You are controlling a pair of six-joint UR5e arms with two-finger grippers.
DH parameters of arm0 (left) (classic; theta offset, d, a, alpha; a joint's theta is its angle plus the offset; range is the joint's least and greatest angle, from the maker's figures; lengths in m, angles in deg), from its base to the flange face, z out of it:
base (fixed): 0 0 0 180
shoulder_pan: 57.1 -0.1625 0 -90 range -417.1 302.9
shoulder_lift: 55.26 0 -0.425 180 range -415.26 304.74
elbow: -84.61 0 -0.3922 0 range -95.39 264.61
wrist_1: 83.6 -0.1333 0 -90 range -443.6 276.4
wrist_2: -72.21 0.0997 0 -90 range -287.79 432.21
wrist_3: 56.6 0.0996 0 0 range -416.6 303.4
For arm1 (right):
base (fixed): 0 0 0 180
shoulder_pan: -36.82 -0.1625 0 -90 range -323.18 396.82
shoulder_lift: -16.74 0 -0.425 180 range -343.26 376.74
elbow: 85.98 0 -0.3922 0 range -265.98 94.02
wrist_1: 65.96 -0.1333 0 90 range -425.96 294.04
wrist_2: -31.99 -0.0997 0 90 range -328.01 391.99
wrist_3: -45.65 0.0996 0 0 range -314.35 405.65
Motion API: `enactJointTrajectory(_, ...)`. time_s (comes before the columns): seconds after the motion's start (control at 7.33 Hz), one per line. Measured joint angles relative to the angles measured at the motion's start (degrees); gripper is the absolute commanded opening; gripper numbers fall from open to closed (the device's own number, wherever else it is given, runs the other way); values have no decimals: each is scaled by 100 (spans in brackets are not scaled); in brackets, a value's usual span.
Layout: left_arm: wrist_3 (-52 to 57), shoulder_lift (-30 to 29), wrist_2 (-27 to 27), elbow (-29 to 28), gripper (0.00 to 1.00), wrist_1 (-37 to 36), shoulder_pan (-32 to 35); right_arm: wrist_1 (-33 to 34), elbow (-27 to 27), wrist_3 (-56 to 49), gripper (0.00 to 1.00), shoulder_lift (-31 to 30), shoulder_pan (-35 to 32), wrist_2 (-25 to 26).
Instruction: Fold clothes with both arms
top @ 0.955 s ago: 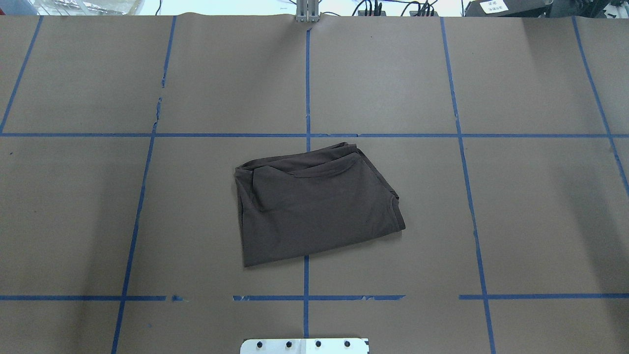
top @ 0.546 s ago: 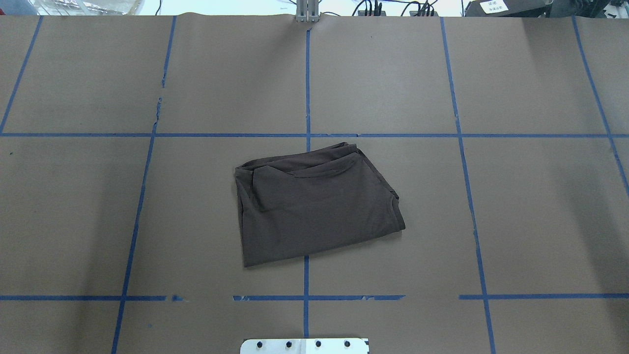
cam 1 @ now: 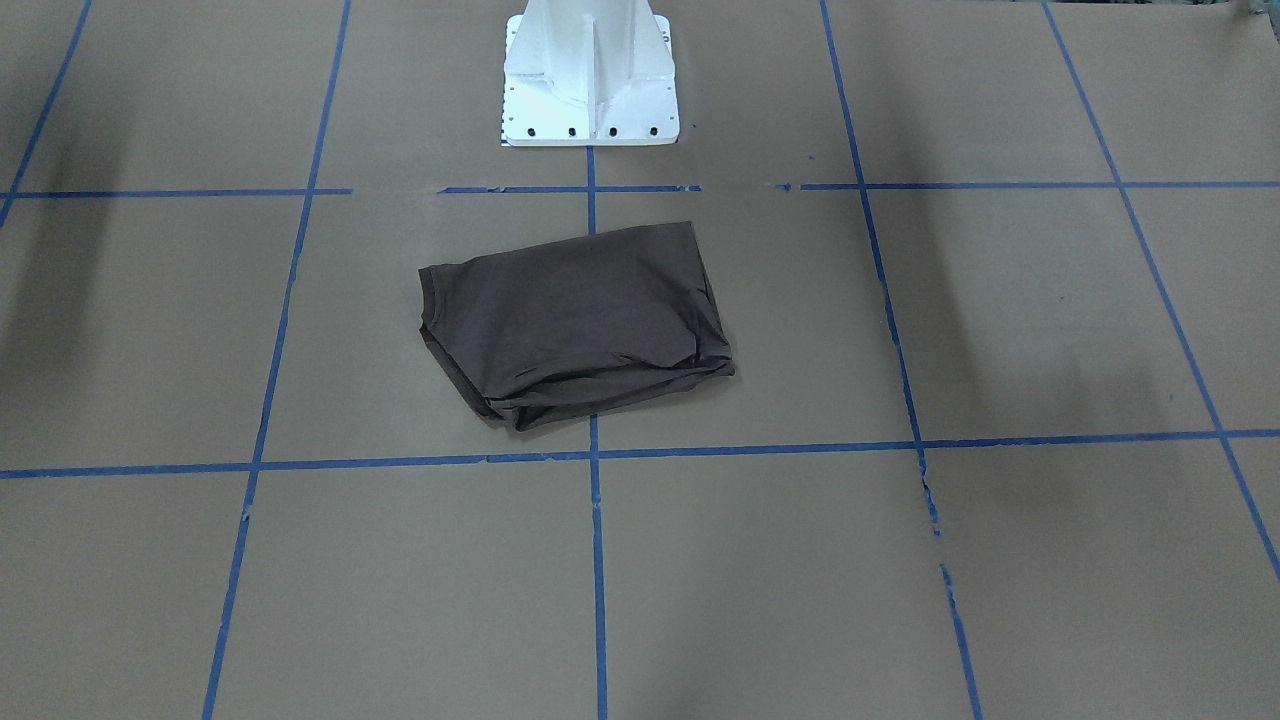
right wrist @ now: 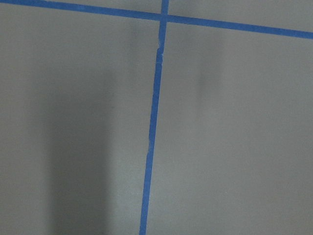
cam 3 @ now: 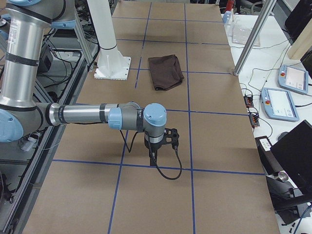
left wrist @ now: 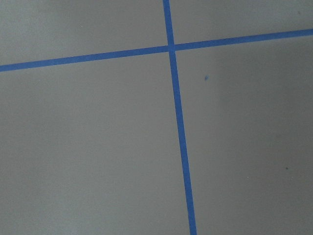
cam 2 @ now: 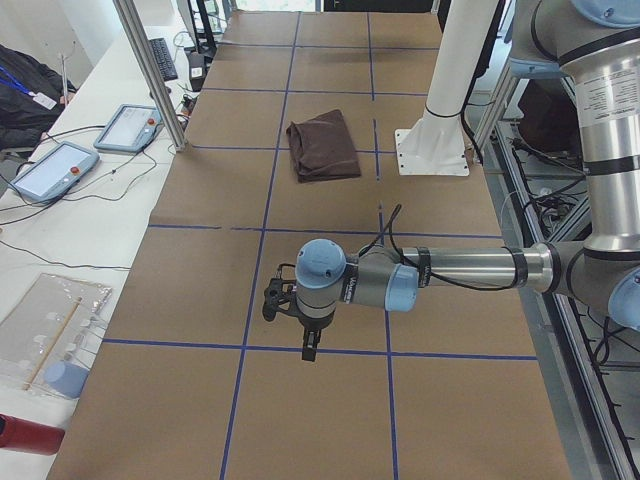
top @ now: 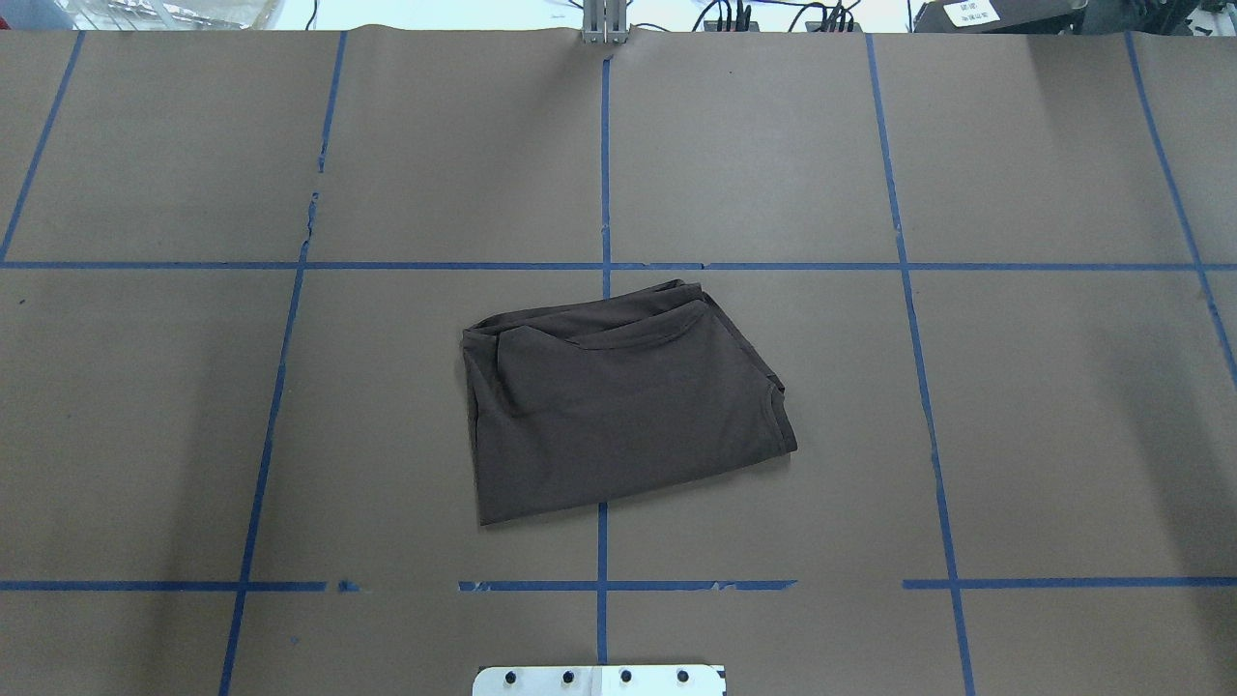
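The clothes are one dark grey-brown T-shirt (top: pixel 618 406), lying folded into a rough rectangle at the table's middle, also seen from the front (cam 1: pixel 575 320) and from both ends (cam 2: pixel 322 148) (cam 3: pixel 165 72). Neither arm touches it. My left gripper (cam 2: pixel 308 350) hangs pointing down over bare paper, far from the shirt toward the table's left end. My right gripper (cam 3: pixel 152 157) hangs the same way toward the right end. Both show only in the side views, so I cannot tell whether they are open or shut. Both wrist views show only paper and blue tape.
Brown paper with a blue tape grid (top: pixel 604 266) covers the table. The white pedestal base (cam 1: pixel 590 80) stands just behind the shirt on the robot's side. Teach pendants (cam 2: pixel 130 128) and a metal post (cam 2: pixel 150 70) stand off the far edge.
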Motion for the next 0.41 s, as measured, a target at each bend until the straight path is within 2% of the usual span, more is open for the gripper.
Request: enactJointTrajectory(0.41,0,-2,-2,0,100,27,0,-4,9,2,100,13,0,6)
